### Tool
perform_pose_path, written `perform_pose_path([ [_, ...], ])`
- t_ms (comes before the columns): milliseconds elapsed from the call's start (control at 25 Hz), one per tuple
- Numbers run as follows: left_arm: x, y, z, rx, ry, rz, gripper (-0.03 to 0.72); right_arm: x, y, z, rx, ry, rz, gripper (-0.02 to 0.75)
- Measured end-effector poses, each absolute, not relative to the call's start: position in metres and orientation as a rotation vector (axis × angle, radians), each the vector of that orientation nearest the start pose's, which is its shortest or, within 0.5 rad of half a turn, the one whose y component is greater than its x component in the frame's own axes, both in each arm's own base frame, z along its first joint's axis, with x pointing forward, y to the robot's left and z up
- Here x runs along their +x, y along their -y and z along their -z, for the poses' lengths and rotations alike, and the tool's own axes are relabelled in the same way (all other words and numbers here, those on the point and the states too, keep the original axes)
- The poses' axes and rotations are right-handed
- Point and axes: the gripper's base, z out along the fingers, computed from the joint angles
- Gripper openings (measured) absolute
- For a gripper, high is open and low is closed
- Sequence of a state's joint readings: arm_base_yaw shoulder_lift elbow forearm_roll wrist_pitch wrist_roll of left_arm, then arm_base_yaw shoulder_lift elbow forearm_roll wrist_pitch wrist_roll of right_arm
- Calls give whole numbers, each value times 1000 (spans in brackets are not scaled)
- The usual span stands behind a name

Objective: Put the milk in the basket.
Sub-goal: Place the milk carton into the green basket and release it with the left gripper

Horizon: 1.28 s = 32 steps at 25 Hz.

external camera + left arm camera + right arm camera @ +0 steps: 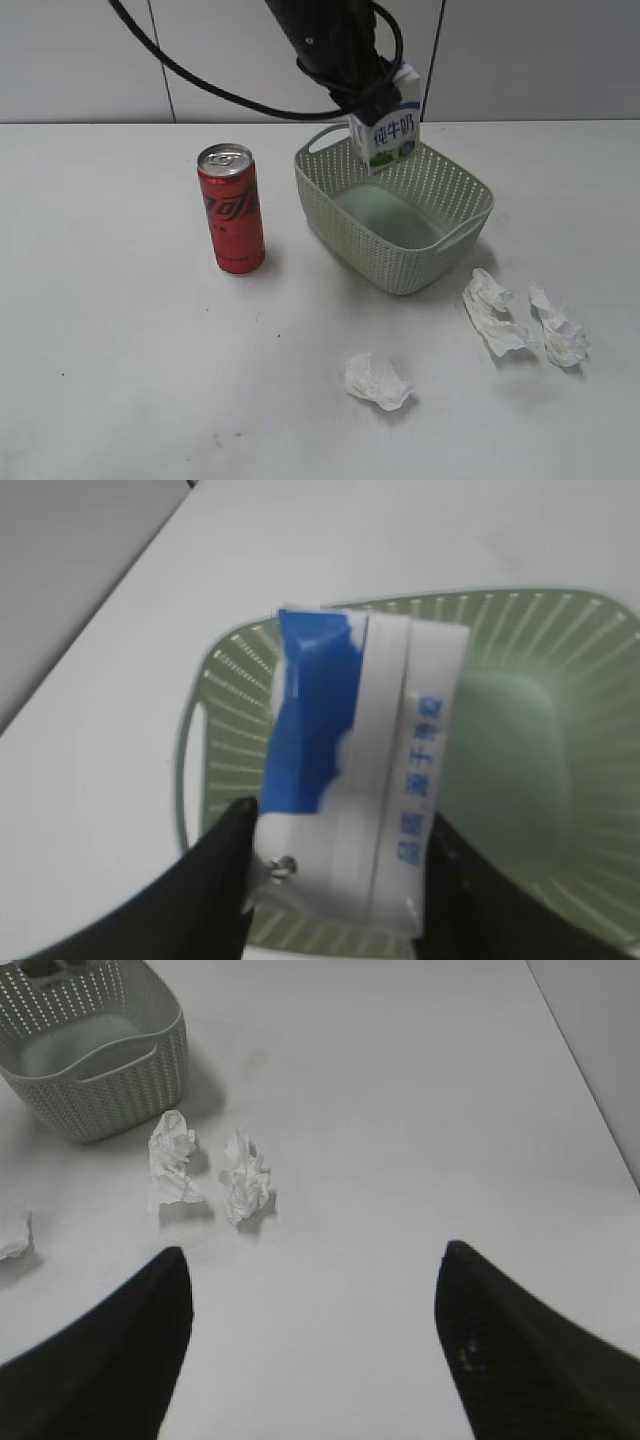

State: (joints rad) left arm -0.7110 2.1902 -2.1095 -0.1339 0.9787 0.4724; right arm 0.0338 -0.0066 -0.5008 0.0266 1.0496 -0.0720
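The milk [390, 135] is a small white carton with blue characters. My left gripper [365, 100] is shut on it and holds it in the air above the far rim of the pale green basket [440, 262]. In the left wrist view the milk [370, 770] sits between my black fingers [335, 830], with the basket [220, 680] and its floor right below. My right gripper [315, 1270] is open and empty above bare table; the basket [130, 1080] shows at the top left of the right wrist view. The right gripper does not show in the exterior view.
A red soda can [231, 208] stands left of the basket. Three crumpled white tissues lie in front: one [377, 381] at the middle, two [494, 312] [559, 331] at the right, also in the right wrist view [172, 1156] [246, 1175]. A grey wall runs behind.
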Motion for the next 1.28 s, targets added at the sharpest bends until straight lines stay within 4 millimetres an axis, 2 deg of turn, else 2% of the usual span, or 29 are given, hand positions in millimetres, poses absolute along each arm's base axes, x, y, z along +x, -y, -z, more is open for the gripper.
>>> perform_pose_path([
  [240, 383, 342, -222, 1446, -2229, 198, 329, -6, -2, -278, -108, -2023, -8, 587],
  [360, 386, 344, -205, 1465, -2250, 176, 328, -6, -2, -278, -108, -2023, -8, 587],
  [480, 386, 346, -198, 1459, -2266, 208, 336, -6, -2, -278, -108, -2023, -8, 587],
  [520, 386, 348, -198, 1446, -2263, 229, 370, -6, -2, -278, -108, -2023, -8, 587],
  [600, 385, 349, -202, 1432, -2258, 253, 502, -6, -2, -278, -108, -2023, -8, 586],
  [680, 384, 348, -209, 1425, -2253, 266, 617, -6, -2, -278, -108, -2023, -8, 586],
  [720, 383, 348, -216, 1422, -2246, 268, 648, -6, -2, -278, -108, -2023, -8, 586],
  [840, 377, 342, -254, 1420, -2208, 256, 675, -6, -2, -278, -108, -2023, -8, 586],
  [960, 370, 323, -311, 1358, -2168, 230, 679, -6, -2, -278, -108, -2023, -8, 586],
  [1080, 372, 283, -356, 1184, -2222, 205, 678, -6, -2, -278, -108, -2023, -8, 586],
  [1160, 384, 249, -370, 1040, -2278, 173, 671, -6, -2, -278, -108, -2023, -8, 586],
  [1280, 404, 200, -380, 802, -2359, 124, 661, -6, -2, -278, -108, -2023, -8, 586],
])
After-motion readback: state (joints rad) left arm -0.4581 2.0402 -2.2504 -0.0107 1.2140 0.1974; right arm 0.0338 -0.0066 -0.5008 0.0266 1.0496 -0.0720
